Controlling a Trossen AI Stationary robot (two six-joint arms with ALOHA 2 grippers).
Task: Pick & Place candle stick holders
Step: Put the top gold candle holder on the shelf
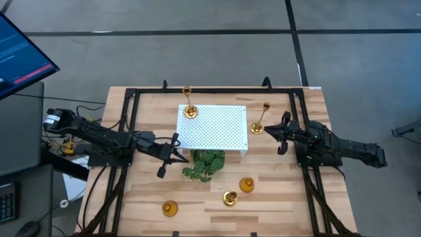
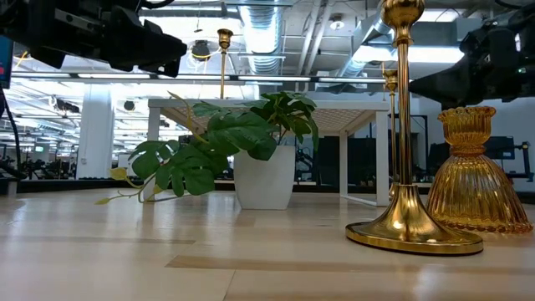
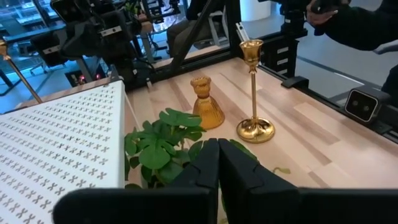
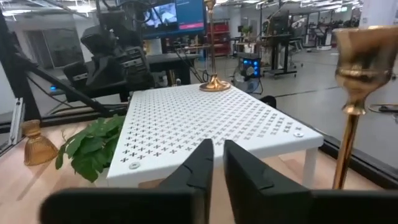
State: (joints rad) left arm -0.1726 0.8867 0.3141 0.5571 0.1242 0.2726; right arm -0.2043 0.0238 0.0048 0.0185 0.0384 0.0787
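Three tall gold holders show in the high view. One (image 1: 189, 110) stands by its base on the white platform's far left corner. One (image 1: 258, 126) stands on the table by the platform's right side. One (image 1: 229, 197) stands near the front. Two short amber holders (image 1: 247, 185) (image 1: 170, 209) stand on the table near the front. My left gripper (image 1: 185, 157) is shut and empty above the plant, left of the platform's near edge. My right gripper (image 1: 270, 132) is shut and empty just right of the tall holder, which shows close by in the right wrist view (image 4: 356, 68).
The white perforated platform (image 1: 214, 128) stands on legs mid-table. A green leafy plant (image 1: 205, 164) in a white pot (image 2: 263, 177) sits at its near edge. A black frame (image 1: 131, 99) runs round the table. A monitor (image 1: 20, 52) stands off the far left.
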